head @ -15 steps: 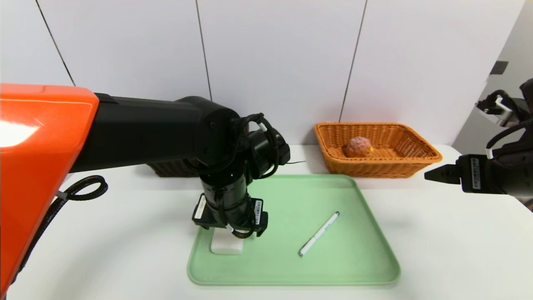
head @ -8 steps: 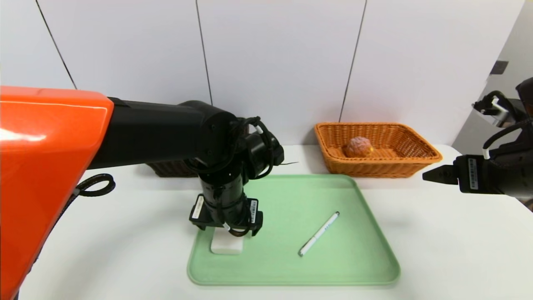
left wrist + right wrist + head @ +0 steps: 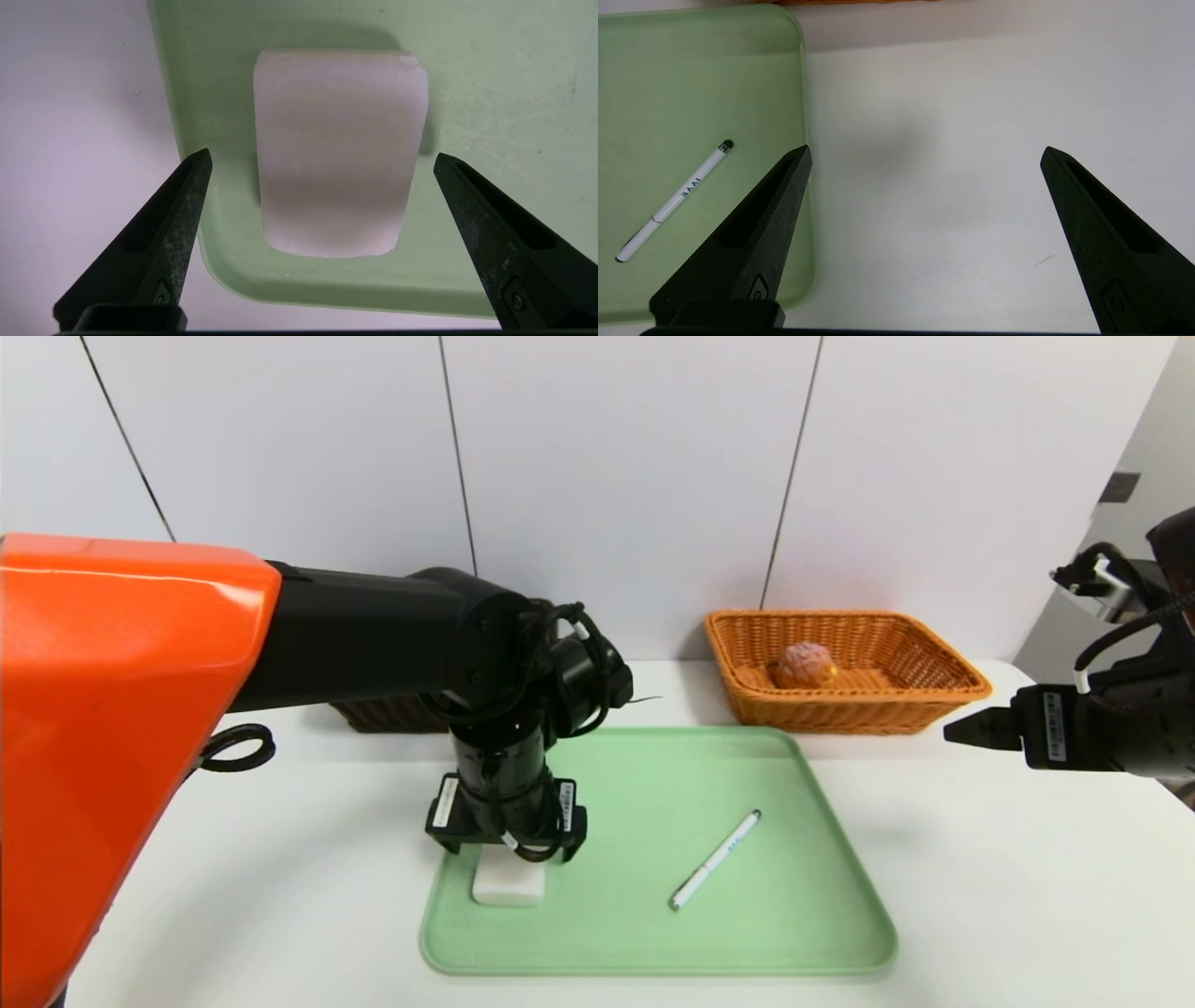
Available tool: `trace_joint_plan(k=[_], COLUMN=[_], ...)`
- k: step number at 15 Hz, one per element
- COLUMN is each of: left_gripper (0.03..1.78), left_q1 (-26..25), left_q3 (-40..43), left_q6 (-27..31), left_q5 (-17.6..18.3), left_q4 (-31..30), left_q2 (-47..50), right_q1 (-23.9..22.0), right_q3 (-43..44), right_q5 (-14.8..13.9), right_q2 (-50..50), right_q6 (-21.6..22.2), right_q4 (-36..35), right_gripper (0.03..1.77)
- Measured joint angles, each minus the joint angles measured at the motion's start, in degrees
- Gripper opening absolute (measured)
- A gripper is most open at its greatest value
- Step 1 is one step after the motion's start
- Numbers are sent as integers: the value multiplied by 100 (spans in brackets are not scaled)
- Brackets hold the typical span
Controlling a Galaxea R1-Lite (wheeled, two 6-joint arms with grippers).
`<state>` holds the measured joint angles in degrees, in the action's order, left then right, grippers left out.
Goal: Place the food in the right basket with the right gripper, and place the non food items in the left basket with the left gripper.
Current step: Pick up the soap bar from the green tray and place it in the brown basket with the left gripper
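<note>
A white block [image 3: 507, 887] [image 3: 336, 149] lies at the near-left corner of the green tray [image 3: 794, 933] [image 3: 514, 93]. My left gripper [image 3: 509, 845] [image 3: 322, 156] points straight down just above it. It is open, with one finger on each side of the block and not touching it. A slim white pen [image 3: 715, 860] [image 3: 675, 200] lies on the tray's right half. The bun [image 3: 803, 665] sits in the orange basket [image 3: 840, 714]. The dark basket [image 3: 383, 714] is mostly hidden behind my left arm. My right gripper [image 3: 971, 728] [image 3: 924, 149] hovers open and empty over bare table, right of the tray.
The white table [image 3: 1027, 896] carries the tray in the middle and both baskets along the back wall. My left forearm [image 3: 355, 635] reaches across the left side of the scene. The tray's rim [image 3: 805, 140] runs beside one right finger.
My left gripper has sunk a little closer to the white block. The right gripper has hardly moved. Nothing has been taken hold of.
</note>
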<state>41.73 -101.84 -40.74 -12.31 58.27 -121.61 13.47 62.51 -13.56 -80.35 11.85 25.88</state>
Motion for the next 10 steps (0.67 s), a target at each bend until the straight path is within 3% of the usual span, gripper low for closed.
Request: trace_joint_plan(k=[10], left_gripper=[169], left_q1=[-13], left_q3=[-1], left_q6=[-295], left_q5=[24], left_q4=[5], left_q2=[-90], right_q1=[4], right_q3=[-28], right_q5=[9], right_q2=[2], right_q6=[2], right_q4=[0], right_gripper=[170])
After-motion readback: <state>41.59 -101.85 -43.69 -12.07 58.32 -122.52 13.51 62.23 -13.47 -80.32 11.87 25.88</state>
